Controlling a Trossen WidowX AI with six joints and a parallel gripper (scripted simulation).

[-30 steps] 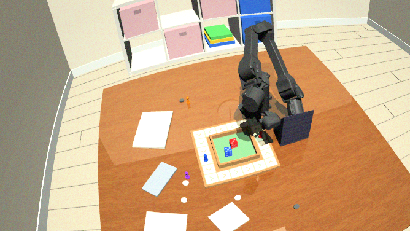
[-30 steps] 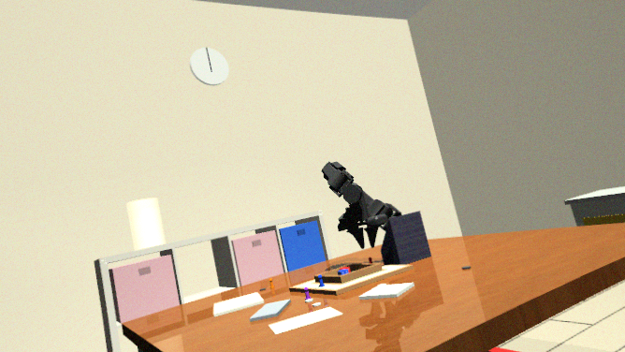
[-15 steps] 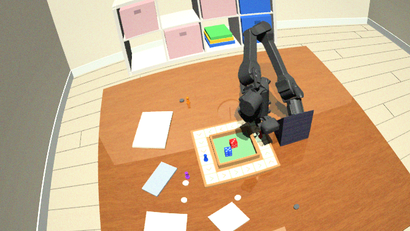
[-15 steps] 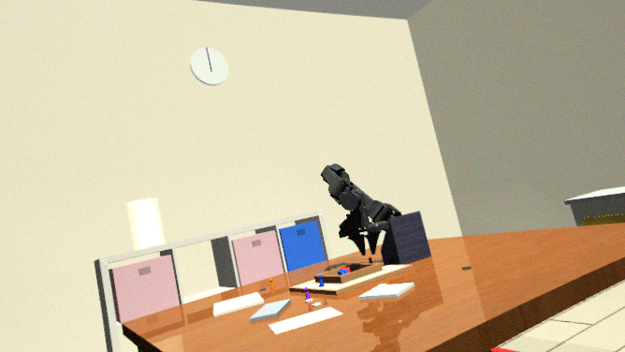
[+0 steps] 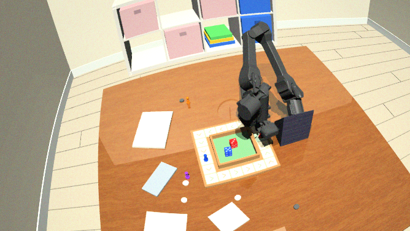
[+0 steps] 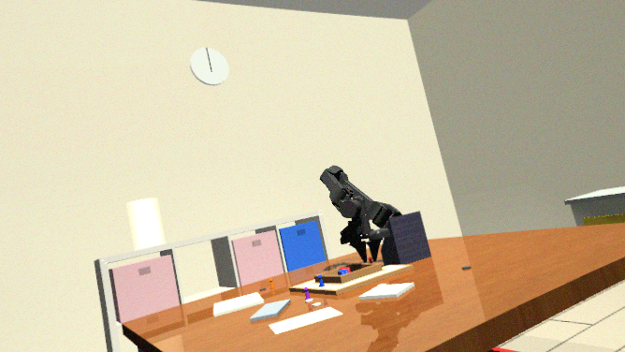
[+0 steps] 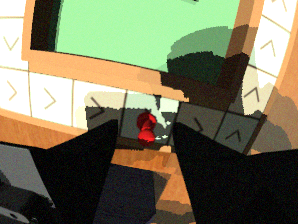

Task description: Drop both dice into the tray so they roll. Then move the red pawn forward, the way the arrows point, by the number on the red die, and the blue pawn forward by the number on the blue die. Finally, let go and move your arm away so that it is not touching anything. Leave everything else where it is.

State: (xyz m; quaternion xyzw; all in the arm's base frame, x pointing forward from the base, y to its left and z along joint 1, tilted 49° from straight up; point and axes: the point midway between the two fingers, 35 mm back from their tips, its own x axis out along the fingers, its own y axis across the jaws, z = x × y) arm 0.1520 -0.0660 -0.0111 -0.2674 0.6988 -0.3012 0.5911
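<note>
Between hand fingers: red pawn

The brown wooden surface carries a game board near its middle, with white sheets and a pale blue card lying around it. Orange and purple pawns, small white discs and grey discs sit scattered on it too.

1. Looks like a living or play room in a home.
2. Furnished with a white cube shelf against the cream wall, holding pink bins and blue bins.
3. Stacked with flat game boxes in one cubby.
4. Floored in pale wood planks, with a round wall clock above.
5. Centred on a wooden table bearing a board game, pawns and cards.
</note>
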